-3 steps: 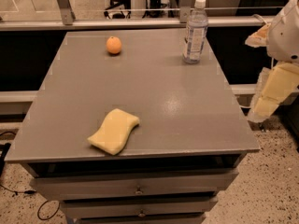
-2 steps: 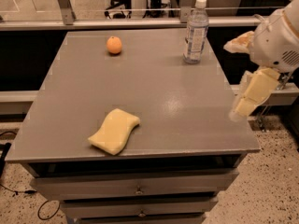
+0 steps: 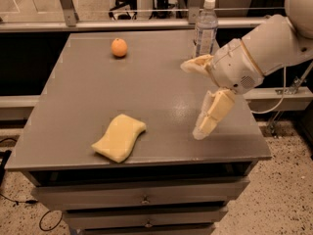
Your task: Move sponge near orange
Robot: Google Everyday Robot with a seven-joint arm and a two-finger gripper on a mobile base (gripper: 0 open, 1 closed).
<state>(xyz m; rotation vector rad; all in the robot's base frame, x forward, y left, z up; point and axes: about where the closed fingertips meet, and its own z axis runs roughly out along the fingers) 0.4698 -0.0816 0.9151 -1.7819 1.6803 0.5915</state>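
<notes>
The pale yellow sponge (image 3: pixel 119 136) lies flat near the front edge of the grey table (image 3: pixel 88 97), left of centre. The small round orange (image 3: pixel 119 47) sits at the far left of the table. My gripper (image 3: pixel 193 98) hangs above the right half of the table, to the right of the sponge and apart from it. It is open and empty, with one pale finger (image 3: pixel 196 64) pointing left and the other finger (image 3: pixel 212 112) pointing down toward the table.
A clear plastic water bottle (image 3: pixel 205 27) with a white cap stands at the far right of the table, just behind my gripper. The table has drawers below its front edge. A metal rail runs behind the table.
My arm has swung in from the right edge of the view to over the right half of the table, closer to the sponge. The sponge, orange and bottle have not moved.
</notes>
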